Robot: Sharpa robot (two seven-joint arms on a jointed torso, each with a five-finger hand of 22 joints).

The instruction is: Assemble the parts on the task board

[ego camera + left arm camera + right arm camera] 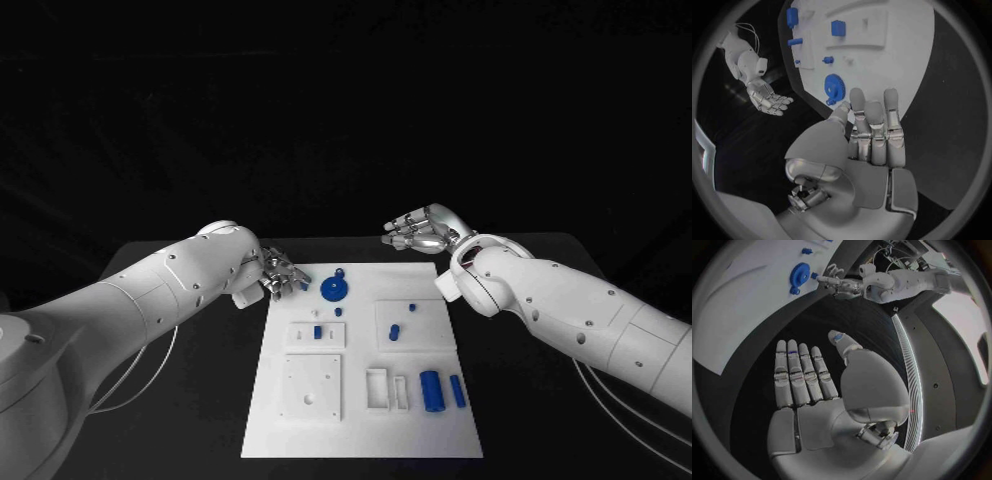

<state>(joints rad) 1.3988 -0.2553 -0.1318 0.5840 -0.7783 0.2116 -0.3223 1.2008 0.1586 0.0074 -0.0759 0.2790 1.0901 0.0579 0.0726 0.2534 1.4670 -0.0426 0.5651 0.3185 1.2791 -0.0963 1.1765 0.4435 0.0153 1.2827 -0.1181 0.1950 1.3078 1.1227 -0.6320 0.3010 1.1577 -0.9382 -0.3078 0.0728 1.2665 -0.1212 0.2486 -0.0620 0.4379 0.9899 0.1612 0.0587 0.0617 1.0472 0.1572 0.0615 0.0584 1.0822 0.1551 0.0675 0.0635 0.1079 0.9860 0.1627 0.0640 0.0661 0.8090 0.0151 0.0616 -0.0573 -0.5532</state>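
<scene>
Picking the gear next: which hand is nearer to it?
Left. The left hand hovers just beside the gear at the board's far left corner, fingers nearly closed, not touching. The right hand is open above the table beyond the board's far edge.

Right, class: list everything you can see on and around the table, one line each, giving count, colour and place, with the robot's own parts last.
Table: one, black, under everything.
Task board: one, white, middle of the table.
Gear: one, blue, on the board's far end, just beside the left hand.
Large cylinder: one, blue, lying on the board's near right part.
Slim cylinder: one, blue, lying just right of the large cylinder.
Small parts: several, blue, scattered on the raised white blocks mid-board.
Left hand: one, silver, at the board's far left corner, a small blue part at its fingertips.
Right hand: one, silver, beyond the board's far right corner, fingers apart, empty.
</scene>
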